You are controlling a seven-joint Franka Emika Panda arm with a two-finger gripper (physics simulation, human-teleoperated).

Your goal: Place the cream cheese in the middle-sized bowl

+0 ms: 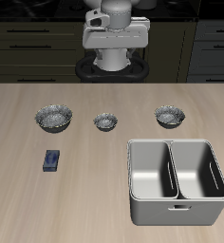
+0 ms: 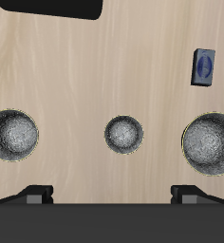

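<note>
The cream cheese (image 1: 51, 160) is a small flat dark-blue box lying on the table, nearer the front edge than the bowls; it also shows in the wrist view (image 2: 204, 66). The middle-sized bowl (image 1: 169, 116), grey speckled with a dark interior, stands at one end of the row of bowls, far from the box; it also shows in the wrist view (image 2: 13, 136). My gripper (image 2: 112, 196) is open and empty. It hangs high over the back of the table, well above the bowls. Its fingertips (image 2: 36, 195) stand wide apart.
A wider, paler speckled bowl (image 1: 54, 117) stands just behind the cream cheese. A tiny speckled bowl (image 1: 105, 121) sits mid-row. A grey two-compartment bin (image 1: 176, 180) stands near the front edge, in front of the middle-sized bowl. The robot's arm (image 1: 114, 33) is at the back.
</note>
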